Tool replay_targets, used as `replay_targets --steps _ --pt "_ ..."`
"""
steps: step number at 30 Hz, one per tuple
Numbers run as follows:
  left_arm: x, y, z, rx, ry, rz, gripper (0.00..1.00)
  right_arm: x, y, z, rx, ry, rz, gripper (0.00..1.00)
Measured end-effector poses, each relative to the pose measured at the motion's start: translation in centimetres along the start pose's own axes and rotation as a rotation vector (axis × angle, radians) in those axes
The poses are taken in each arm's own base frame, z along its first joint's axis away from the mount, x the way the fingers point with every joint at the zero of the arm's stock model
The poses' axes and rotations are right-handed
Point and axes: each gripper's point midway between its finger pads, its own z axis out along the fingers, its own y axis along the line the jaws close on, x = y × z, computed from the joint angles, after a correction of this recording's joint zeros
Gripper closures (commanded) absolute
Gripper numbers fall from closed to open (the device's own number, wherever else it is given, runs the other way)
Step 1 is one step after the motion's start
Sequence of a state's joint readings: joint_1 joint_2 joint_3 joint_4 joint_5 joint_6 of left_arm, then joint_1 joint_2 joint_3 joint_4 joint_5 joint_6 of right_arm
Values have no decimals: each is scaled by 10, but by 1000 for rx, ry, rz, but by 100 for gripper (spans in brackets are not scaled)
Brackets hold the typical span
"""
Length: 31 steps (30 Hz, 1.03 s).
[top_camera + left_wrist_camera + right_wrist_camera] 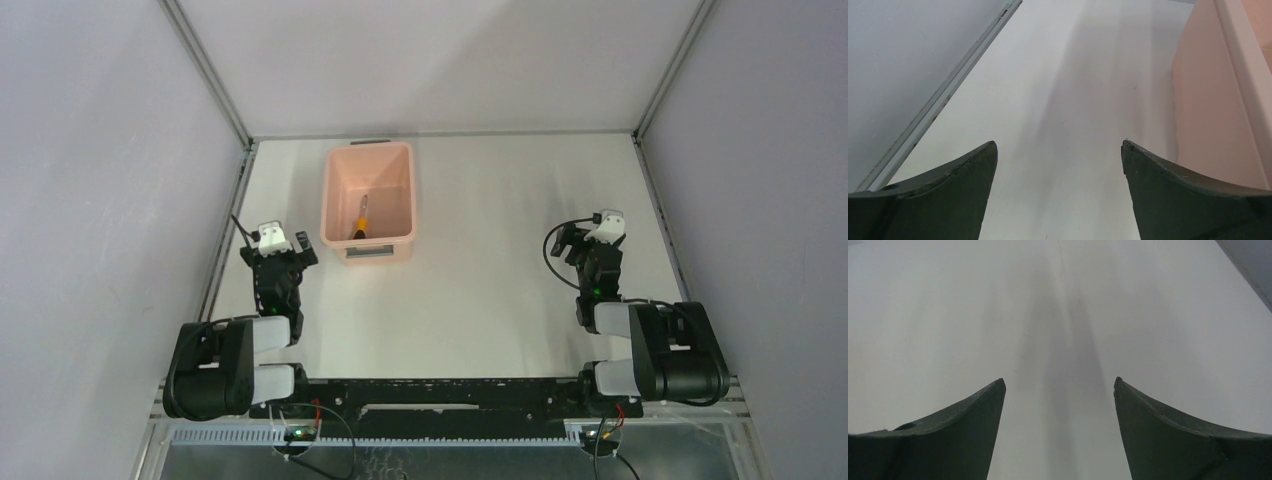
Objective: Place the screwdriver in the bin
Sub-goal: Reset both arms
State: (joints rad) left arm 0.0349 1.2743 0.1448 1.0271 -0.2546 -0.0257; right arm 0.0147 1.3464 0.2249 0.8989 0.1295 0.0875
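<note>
A white table [480,290] stands boxed in by pale grey walls [100,150]; aluminium posts [205,70] frame its far corners; lighting even.

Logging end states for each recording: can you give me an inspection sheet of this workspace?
Surface: white table, no marks seen.
Job's things: screwdriver lies inside the pink bin, handle toward the arms.
Clutter: nothing seen.
Grippers: left gripper open, empty, beside the bin; right gripper open, empty, over bare table.
Cables: black cable loops at each wrist; loose wires by the bases.
Surroundings: plain grey walls, metal frame posts.
</note>
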Motion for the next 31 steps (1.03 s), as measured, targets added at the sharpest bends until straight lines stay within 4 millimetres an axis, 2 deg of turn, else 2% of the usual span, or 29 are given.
replay_targets --steps 1,2,3,31 --pt "0 0 0 0 0 0 2 0 0 0 -2 0 0 11" --pt "0 0 0 0 0 0 2 0 1 0 -4 -3 0 2" --pt "0 0 0 0 0 0 2 -1 1 1 -6 -6 0 1" --pt "0 0 0 0 0 0 2 -5 2 1 -10 -20 -5 0"
